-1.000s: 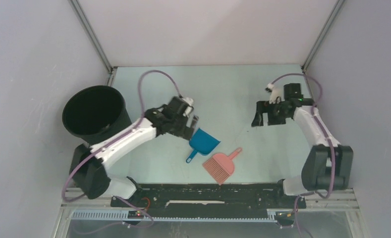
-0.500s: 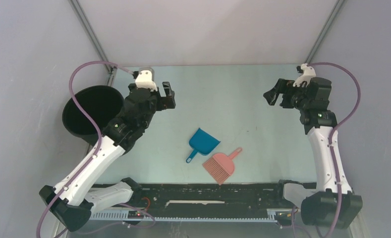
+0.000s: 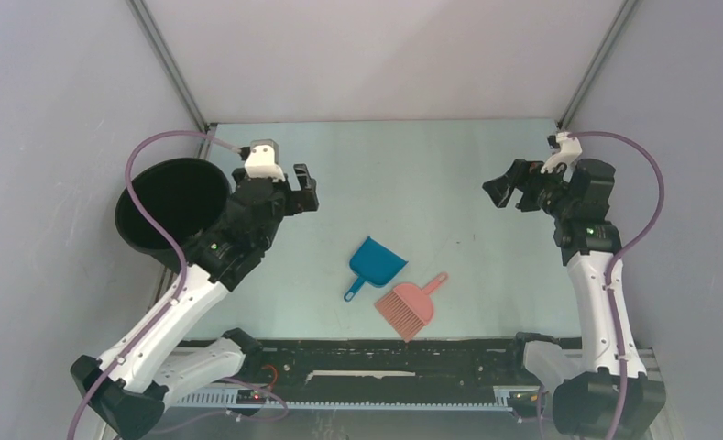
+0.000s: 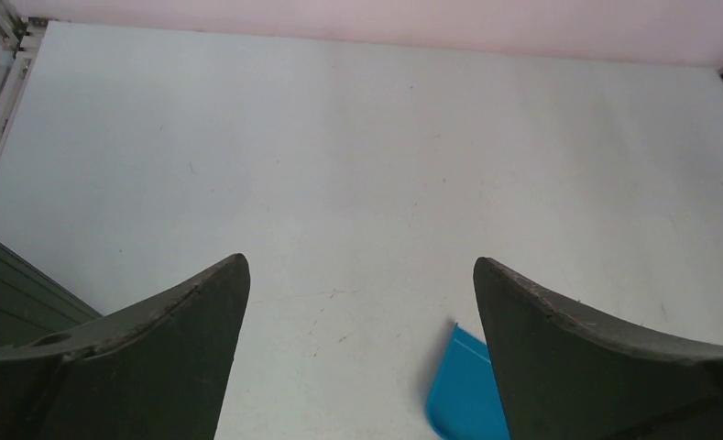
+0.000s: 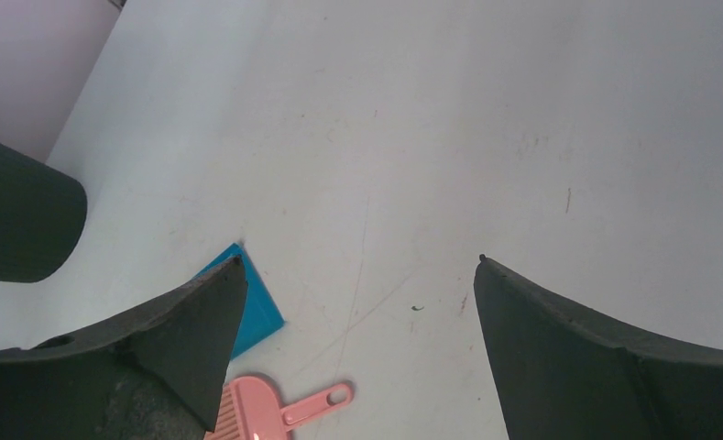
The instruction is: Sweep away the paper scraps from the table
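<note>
Mint-green table, centre to far edge: no paper scraps can be made out on it from above. A tiny dark fleck is picked up in the right wrist view, near the blue dustpan and the pink brush. Whether it is a scrap or a mark cannot be told. The inside of the black bin is too dark to be read.

Risks, as judged:
- A last bit could be passed over, being so small against the scuffed surface.
- Dustpan and brush lie just beside each other, so one could be nudged if the other were approached at a slant.
- The bin could be knocked by the left forearm, which runs close by its rim.
- The purple cable loops are slack and could be snagged on a wrist in a wide swing.

Pose: both arms are held high above the table, well apart, wrists tipped inward toward the middle. The left gripper is spread wide with nothing between the fingers. The right gripper is likewise spread and empty.
</note>
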Motion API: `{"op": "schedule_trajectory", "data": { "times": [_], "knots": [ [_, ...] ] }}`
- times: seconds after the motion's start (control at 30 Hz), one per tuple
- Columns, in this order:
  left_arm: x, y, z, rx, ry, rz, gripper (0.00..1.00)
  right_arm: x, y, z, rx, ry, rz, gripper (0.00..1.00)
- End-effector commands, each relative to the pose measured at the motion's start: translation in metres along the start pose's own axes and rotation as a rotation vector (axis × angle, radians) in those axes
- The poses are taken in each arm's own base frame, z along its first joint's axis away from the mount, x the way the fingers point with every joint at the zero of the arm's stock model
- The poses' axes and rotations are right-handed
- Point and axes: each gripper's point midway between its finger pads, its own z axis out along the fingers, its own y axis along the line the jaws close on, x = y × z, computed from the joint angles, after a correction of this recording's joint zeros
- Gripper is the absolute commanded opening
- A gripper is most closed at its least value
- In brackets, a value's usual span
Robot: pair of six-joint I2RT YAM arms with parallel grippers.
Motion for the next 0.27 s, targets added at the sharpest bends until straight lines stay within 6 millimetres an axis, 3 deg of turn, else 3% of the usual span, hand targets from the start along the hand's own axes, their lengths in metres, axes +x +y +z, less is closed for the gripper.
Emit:
{"op": "schedule_trajectory", "data": {
  "times": [0.0,0.23],
  "knots": [
    [-0.0248,0.0014,-0.0041,-0.004,-0.088,-0.025,1.0,-0.017,0.0096,-0.0046,-0.045,-0.063,-0.039,1.0],
    [-0.0247,-0.0044,-0.0031,0.023,-0.075,-0.017,1.0,-0.0137,0.0071,-0.0045,-0.054,-0.05,-0.024,1.0]
  ]
}}
